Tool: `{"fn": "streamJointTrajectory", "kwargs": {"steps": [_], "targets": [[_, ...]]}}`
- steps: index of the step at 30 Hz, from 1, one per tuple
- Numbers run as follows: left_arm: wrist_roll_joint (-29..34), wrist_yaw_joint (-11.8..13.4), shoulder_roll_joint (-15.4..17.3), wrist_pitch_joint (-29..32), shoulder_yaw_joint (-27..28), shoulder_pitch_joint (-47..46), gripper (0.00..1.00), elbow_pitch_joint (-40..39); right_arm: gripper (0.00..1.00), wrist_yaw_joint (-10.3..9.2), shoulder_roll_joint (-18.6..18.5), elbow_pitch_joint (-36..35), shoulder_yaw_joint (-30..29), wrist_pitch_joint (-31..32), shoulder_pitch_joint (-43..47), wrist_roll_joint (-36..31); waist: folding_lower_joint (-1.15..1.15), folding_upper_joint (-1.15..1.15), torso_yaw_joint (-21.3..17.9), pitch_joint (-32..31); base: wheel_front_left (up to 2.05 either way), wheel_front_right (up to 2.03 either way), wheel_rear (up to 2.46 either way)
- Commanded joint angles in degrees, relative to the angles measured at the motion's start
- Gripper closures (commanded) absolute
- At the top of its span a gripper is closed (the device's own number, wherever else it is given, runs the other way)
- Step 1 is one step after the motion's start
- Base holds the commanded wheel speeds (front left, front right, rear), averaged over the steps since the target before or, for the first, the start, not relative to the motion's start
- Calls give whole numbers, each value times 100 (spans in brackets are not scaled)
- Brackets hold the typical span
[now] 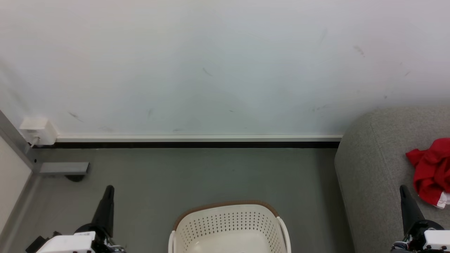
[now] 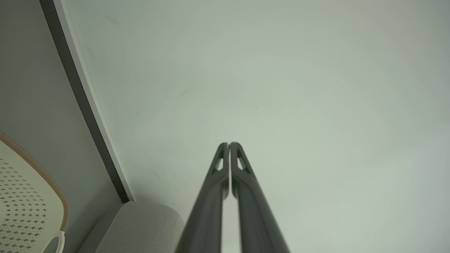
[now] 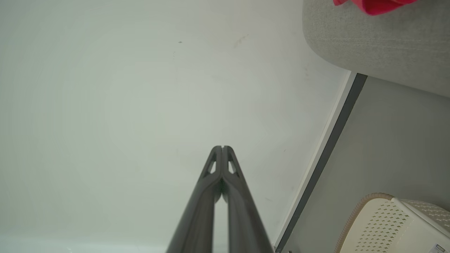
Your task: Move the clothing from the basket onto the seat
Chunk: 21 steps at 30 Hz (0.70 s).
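Left fingers clenched together, tips touching, grasping nothing, pointing at white wall. Right fingers likewise pressed shut, empty. Red clothing lies bunched on grey seat, right of head view, white-striped edge showing. Basket stands on grey floor, between both arms, just left of seat, apart from clothing. Dark skirting runs along wall foot.
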Motion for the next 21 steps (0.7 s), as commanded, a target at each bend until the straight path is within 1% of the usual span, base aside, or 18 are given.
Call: {"fn": "streamJointTrajectory", "kwargs": {"steps": [1, 21], "targets": [[-64, -30, 36, 33, 4, -41, 100, -10, 100, -12, -4, -26, -22, 24, -33, 22, 0, 0, 0, 0, 0, 0, 0], [-64, -30, 36, 34, 5, -40, 100, -10, 100, -12, -4, -26, -22, 25, -32, 22, 0, 0, 0, 0, 0, 0, 0]]}}
